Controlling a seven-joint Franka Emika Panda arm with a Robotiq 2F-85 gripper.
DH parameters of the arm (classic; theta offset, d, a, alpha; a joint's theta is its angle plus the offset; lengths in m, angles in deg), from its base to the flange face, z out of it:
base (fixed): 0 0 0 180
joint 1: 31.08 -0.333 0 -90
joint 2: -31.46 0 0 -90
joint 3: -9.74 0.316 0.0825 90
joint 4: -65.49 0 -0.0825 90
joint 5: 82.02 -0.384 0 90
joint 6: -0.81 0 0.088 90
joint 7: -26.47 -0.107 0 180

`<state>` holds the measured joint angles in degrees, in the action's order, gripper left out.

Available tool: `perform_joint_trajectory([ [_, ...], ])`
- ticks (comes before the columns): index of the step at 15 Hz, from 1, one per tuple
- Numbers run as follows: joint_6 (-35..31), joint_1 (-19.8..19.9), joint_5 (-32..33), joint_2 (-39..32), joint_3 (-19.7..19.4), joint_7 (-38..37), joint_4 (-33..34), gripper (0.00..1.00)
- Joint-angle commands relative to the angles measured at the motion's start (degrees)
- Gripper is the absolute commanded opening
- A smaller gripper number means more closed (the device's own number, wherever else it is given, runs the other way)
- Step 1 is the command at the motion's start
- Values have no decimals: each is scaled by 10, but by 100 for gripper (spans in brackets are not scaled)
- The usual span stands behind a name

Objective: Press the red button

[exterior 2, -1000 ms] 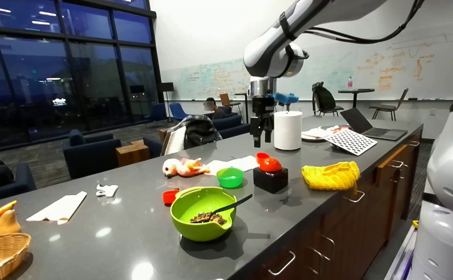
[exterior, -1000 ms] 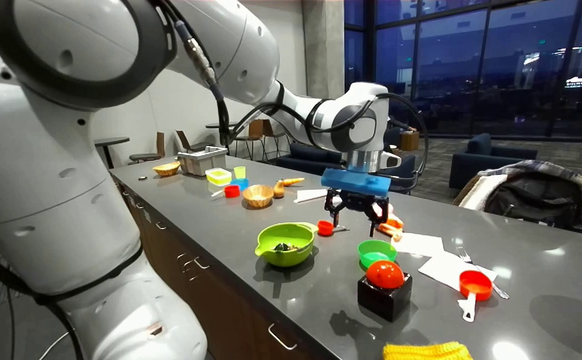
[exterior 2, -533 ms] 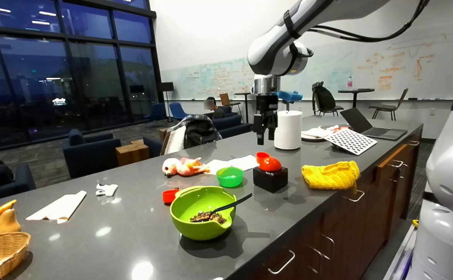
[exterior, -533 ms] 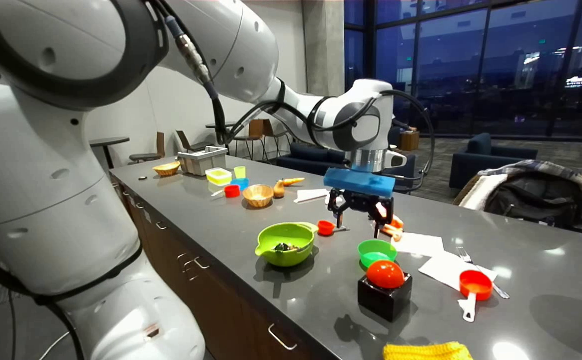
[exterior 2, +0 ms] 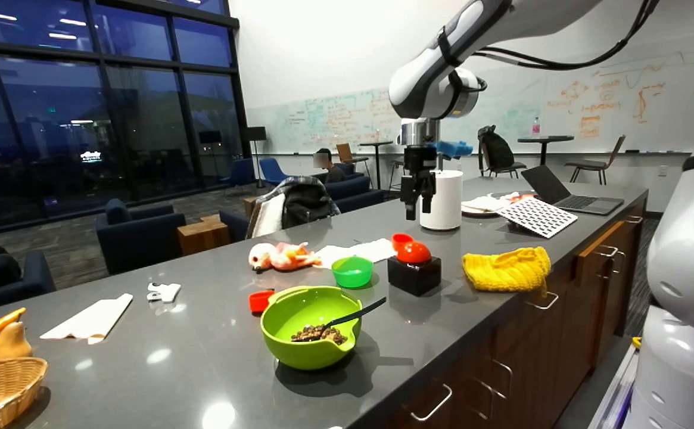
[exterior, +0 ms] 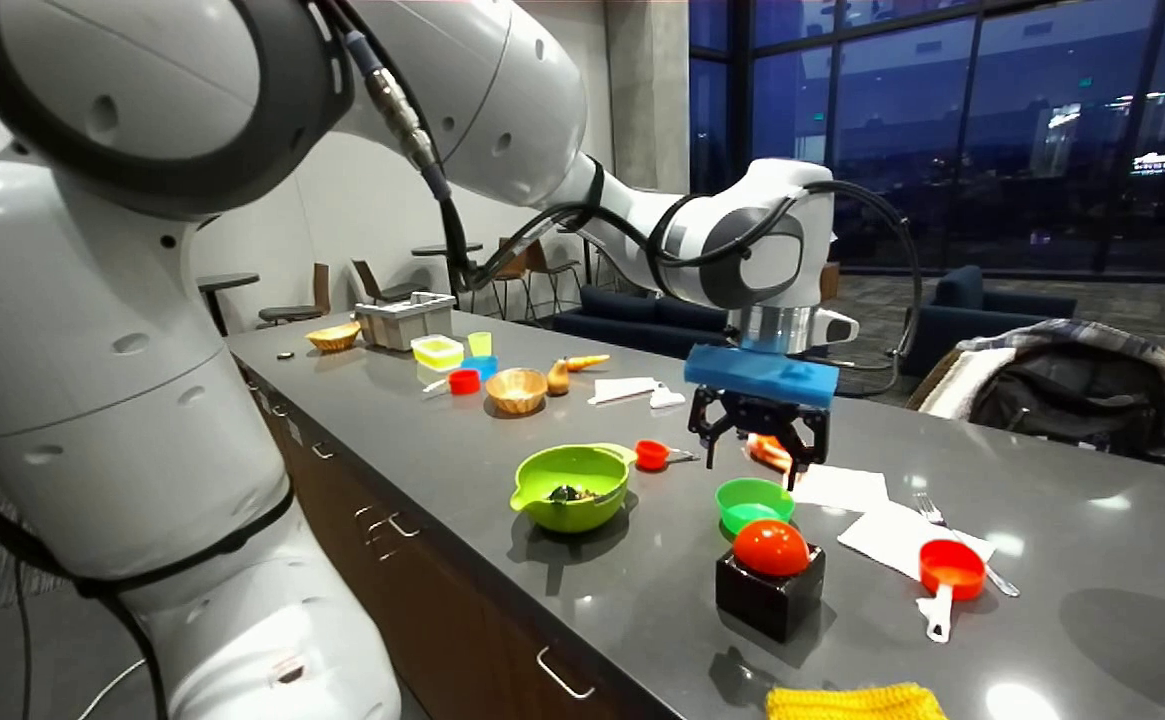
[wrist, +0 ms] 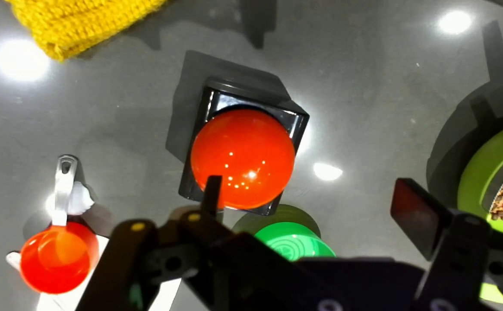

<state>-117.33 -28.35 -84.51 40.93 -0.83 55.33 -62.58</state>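
Observation:
The red button is a round red dome (exterior: pixel 771 548) on a black box standing on the grey counter. It shows in both exterior views (exterior 2: pixel 413 252) and near the middle of the wrist view (wrist: pixel 243 157). My gripper (exterior: pixel 751 472) points down with its fingers spread and nothing between them. It hangs well above the counter, higher than the dome and apart from it. It also shows in an exterior view (exterior 2: pixel 418 213). In the wrist view, the left finger of my gripper (wrist: pixel 308 185) overlaps the dome's lower edge, and the dome lies ahead of and left of the jaws' middle.
A green cup (exterior: pixel 754 503) stands close beside the black box. A lime-green bowl (exterior 2: pixel 311 325) with a dark spoon, a yellow knit cloth (exterior 2: pixel 506 269), a red scoop (wrist: pixel 59 259), a pink toy (exterior 2: pixel 284 256) and a paper roll (exterior 2: pixel 442 208) are around it.
My gripper has moved to the right in both exterior views, nearer to above the button. The fingers remain apart. The button and the other objects have not moved.

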Motion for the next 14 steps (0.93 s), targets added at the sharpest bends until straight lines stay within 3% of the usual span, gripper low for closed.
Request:
perform_joint_trajectory([
  [1, 3, 10, -15, -30, -3, 35, 34, 100],
  [3, 1, 12, -25, -48, -3, 49, 48, 100],
  [4, 1, 14, -29, -53, -2, 52, 53, 75],
  [5, -1, 16, -32, -60, -1, 60, 58, 74],
  [7, 3, 19, -38, -70, 1, 70, 67, 61],
  [14, 3, 29, -59, -91, 6, 91, 78, 6],
])
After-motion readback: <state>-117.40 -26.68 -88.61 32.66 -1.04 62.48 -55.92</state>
